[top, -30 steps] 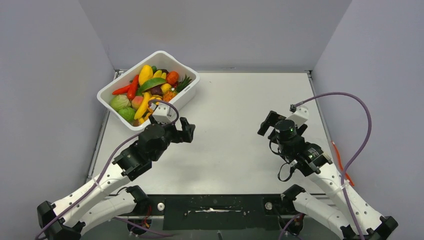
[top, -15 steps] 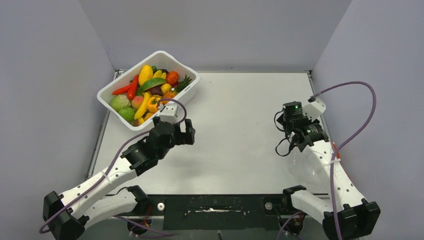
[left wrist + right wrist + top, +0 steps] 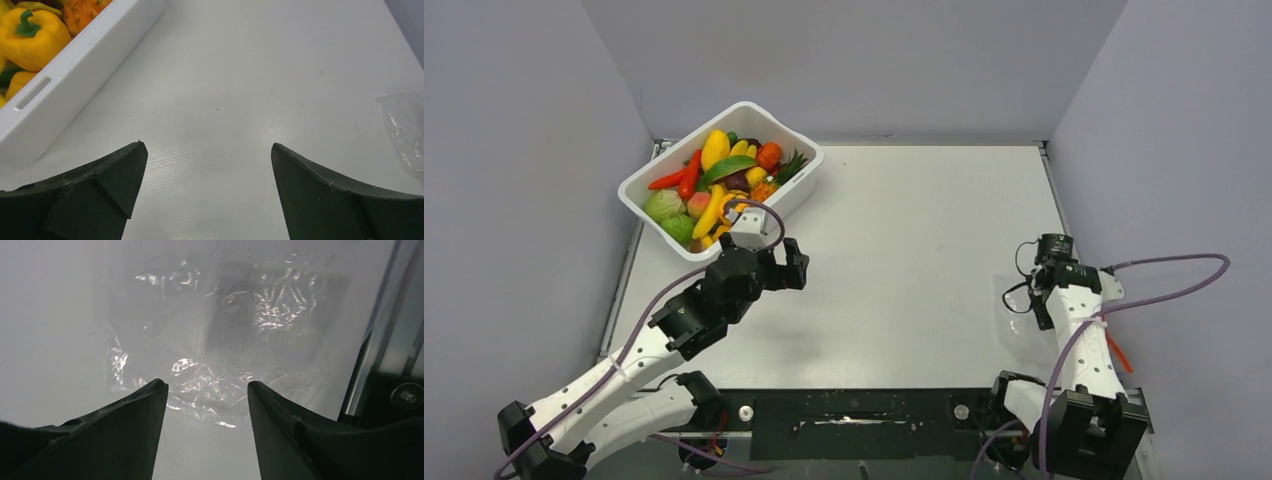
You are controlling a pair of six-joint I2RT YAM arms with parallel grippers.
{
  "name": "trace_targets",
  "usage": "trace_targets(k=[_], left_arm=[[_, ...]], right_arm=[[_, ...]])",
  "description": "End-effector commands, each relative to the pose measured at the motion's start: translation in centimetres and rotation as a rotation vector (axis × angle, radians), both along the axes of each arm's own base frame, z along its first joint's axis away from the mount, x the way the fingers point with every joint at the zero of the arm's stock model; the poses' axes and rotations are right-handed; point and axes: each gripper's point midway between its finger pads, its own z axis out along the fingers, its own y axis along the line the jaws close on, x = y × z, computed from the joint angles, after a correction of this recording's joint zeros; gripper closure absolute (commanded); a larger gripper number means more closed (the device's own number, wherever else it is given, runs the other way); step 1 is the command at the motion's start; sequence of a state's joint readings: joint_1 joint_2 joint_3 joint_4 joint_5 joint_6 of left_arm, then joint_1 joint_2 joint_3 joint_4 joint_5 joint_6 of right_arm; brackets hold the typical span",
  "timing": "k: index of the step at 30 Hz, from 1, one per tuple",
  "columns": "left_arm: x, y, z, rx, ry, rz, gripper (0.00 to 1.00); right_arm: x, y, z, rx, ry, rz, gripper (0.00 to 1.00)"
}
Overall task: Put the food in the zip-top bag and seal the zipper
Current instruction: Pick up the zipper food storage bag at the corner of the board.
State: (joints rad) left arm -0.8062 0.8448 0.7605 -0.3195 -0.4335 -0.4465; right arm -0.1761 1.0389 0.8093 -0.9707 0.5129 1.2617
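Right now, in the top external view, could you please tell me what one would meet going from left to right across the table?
White tub holding the food → left tool → right tool. The zip-top bag overlaps the right tool in that view, so I leave it out.

Your left arm (image 3: 639, 355) stretches from its base toward 2 o'clock. Its left gripper (image 3: 207, 150) is spread wide, with nothing between the fingers. Your right arm (image 3: 1089, 340) is folded close above its base, at 4 o'clock in the top view. The right gripper (image 3: 206, 385) points down, its jaws apart and gripping nothing.
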Motion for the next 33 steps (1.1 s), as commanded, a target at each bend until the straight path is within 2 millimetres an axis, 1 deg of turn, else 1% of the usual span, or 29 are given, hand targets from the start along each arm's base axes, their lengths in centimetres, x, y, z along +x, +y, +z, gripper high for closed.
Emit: trace_targets(k=[1,5,8,10,13,17,23,27,28,29,32,33], left_arm=[[0.1,0.2,3.0,-0.072,-0.105,0.004,0.03],[-0.2,0.9,3.5,-0.087,-0.135,0.017,0.03],[-0.3,1.1,4.1,-0.101,-0.157,0.012,0.03],[-0.5,1.1,4.3,-0.104,-0.172,0.002,0.03],[-0.6,1.2,4.6,-0.106,-0.189,-0.007,0.03],[-0.7,1.3,4.7,-0.103,-0.197,-0.008,0.03],[-1.0,1.3,4.6,-0.106,-0.193,-0.017,0.03],[-1.1,1.2,4.8,-0.113,-0.197,-0.029,0.03],[-1.1,1.3,4.8,-0.112,-0.199,-0.027,0.03],[-1.1,1.3,4.8,-0.112,-0.199,-0.026,0.03],[-1.2,1.4,4.8,-0.111,-0.203,-0.027,0.03],[-1.2,1.4,4.8,-0.109,-0.205,-0.029,0.03]], right_arm=[[-3.3,-1.7,-1.1,0.043,-0.020,-0.216,0.39],[-5.7,-2.7,-2.6,0.084,-0.005,-0.320,0.40],[-7.7,-3.9,-3.5,0.086,0.035,-0.413,0.41],[-9.0,-4.7,-3.8,0.075,0.054,-0.472,0.40],[-10.2,-5.7,-4.0,0.083,0.053,-0.543,0.37],[-10.6,-6.3,-4.5,0.101,0.032,-0.594,0.36],[-10.2,-6.4,-5.7,0.115,0.002,-0.618,0.36],[-9.4,-5.5,-7.4,0.170,-0.040,-0.608,0.41],[-9.4,-5.2,-8.0,0.184,-0.045,-0.605,0.43],[-9.2,-5.1,-8.2,0.189,-0.055,-0.602,0.47],[-8.7,-5.3,-8.4,0.181,-0.087,-0.576,0.82],[-8.6,-5.3,-8.2,0.175,-0.091,-0.566,0.92]])
